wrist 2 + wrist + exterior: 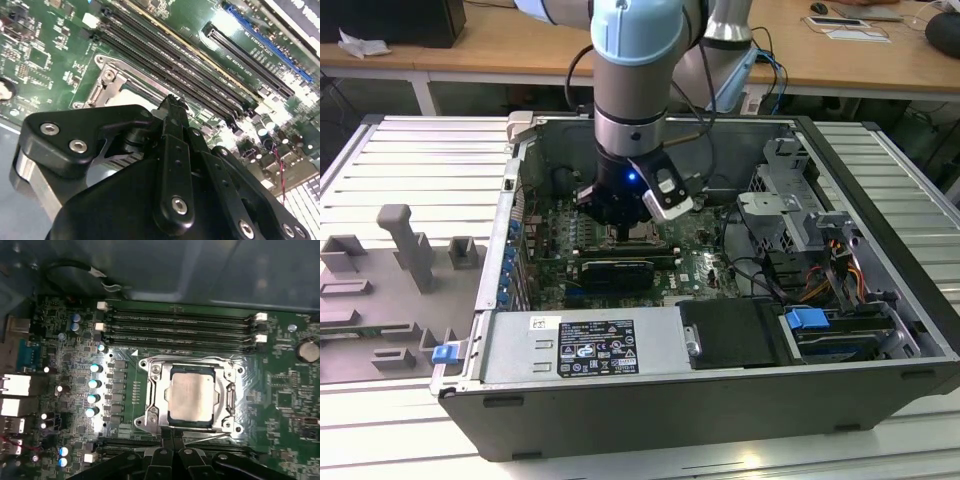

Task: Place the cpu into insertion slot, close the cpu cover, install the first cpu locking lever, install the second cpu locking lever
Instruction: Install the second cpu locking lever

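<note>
Ribbed metal desk [410, 160] carrying an open computer case [650, 400], with grey fixture blocks [405, 250] at the exterior view's left. Inside the case, the arm's hand [625, 232] hangs low over the green board [65, 315], close to the socket and hemmed in by the case walls. First wrist view: the cpu [192, 396] lies flat in the insertion slot [172, 416], and the cpu cover [155, 395] frames it closely. Long memory slots [180, 322] run just beside the cover's far edge. Hand fingertips [174, 441] are pressed together at the cover's near edge, clenched on nothing.
</note>
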Controlling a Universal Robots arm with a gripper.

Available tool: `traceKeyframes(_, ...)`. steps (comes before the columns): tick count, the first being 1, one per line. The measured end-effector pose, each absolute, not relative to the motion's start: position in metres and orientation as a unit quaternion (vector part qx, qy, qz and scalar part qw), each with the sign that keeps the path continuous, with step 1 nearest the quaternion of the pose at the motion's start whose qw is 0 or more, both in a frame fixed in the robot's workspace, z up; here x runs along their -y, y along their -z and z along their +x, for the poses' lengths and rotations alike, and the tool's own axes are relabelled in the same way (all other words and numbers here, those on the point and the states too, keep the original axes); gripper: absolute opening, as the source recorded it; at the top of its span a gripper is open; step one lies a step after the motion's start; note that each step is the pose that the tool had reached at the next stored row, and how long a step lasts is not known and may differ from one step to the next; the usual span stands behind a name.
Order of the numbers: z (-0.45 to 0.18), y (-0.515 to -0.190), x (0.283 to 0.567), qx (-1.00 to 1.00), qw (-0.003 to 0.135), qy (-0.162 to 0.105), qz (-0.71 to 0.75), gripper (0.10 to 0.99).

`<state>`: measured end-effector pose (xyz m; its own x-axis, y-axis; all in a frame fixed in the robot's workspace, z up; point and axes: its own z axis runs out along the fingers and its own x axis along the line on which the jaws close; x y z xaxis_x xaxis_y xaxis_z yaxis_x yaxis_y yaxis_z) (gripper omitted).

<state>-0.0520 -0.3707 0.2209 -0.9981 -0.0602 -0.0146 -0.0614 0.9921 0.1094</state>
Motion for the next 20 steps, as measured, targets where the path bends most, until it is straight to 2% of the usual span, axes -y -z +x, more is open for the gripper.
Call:
traceKeyframes(2,-0.058,-0.221,0.374,-0.997,0.006,-0.071,-0.03,0.11)
traceKeyframes(7,-0.068,-0.22,0.385,-0.997,0.006,-0.074,-0.03,0.11)
traceKeyframes(20,-0.075,-0.203,0.386,-0.995,0.007,-0.098,-0.03,0.11)
